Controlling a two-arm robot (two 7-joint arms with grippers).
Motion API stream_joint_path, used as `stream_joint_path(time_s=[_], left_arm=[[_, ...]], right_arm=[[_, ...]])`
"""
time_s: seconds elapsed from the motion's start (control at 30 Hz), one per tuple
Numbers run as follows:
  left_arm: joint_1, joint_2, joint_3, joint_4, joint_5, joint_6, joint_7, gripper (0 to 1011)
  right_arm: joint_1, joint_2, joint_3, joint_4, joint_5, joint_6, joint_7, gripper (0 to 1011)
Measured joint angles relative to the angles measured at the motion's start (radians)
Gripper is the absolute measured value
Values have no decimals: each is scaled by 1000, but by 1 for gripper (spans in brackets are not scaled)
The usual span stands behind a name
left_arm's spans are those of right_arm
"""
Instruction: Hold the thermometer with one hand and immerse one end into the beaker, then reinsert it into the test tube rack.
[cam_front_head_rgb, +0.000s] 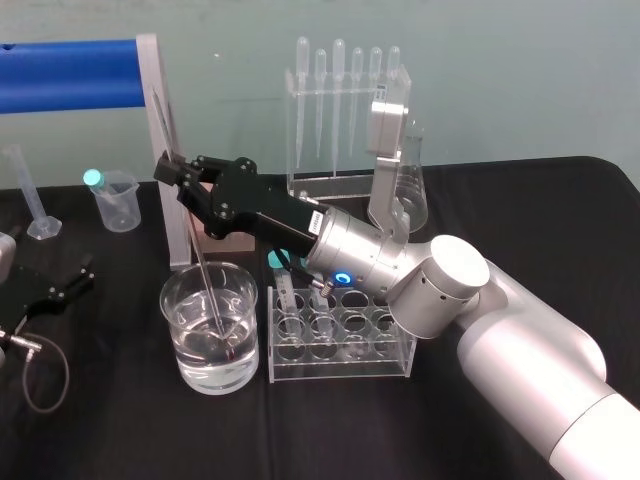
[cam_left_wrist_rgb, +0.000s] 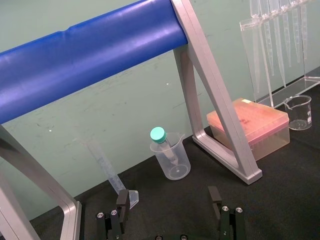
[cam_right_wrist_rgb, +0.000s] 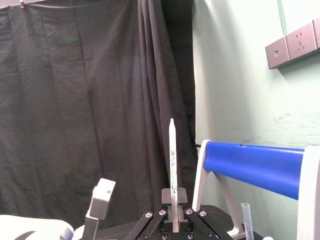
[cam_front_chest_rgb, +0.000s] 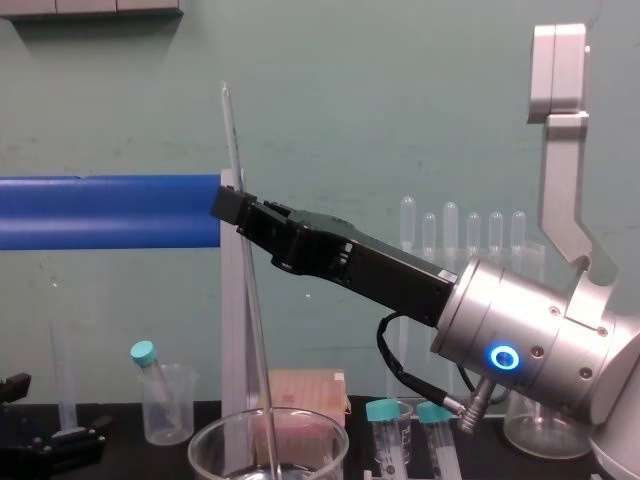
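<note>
At the lower centre of the head view, the beaker (cam_front_head_rgb: 176, 335) stands on the black tabletop (cam_front_head_rgb: 120, 430), partly filled with clear water. Just right of it is the clear test tube rack (cam_front_head_rgb: 340, 368), which holds teal-capped tubes (cam_front_chest_rgb: 383, 412) at its left end. At the lower left of that view the left gripper (cam_front_head_rgb: 65, 285) rests low by the tabletop, well apart from the beaker. In its wrist view its jaws stand wide apart with nothing between them.

The thermometer (cam_front_head_rgb: 201, 250) slants from the upper left of the head view down into the beaker, and its lower end sits in the water near the bottom. In the chest view it rises almost upright out of the beaker, leaning a little to the left at the top. The right gripper (cam_front_head_rgb: 168, 168) reaches in from the lower right, above the rack and the beaker. Its jaws are closed on the thermometer partway up its upper half. In the right wrist view the rod stands pinched between them, with a long stretch sticking up past them.

Behind the beaker is a pink box (cam_left_wrist_rgb: 250, 122), beside the leg of a metal frame with a blue bar (cam_front_head_rgb: 65, 75). Farther left stand a small plastic beaker (cam_front_head_rgb: 116, 203) holding a teal-capped tube and a graduated cylinder (cam_front_head_rgb: 30, 190). Against the far wall, upper centre, a clear stand holds pipettes (cam_front_head_rgb: 340, 90), with a conical flask (cam_front_head_rgb: 412, 190) to its right.
</note>
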Motion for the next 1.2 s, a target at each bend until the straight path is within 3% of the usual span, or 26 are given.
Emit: stream_joint_path(time_s=[1.2], left_arm=[[0, 0, 0, 0, 0, 0, 0, 1008]], right_arm=[[0, 0, 0, 0, 0, 0, 0, 57]])
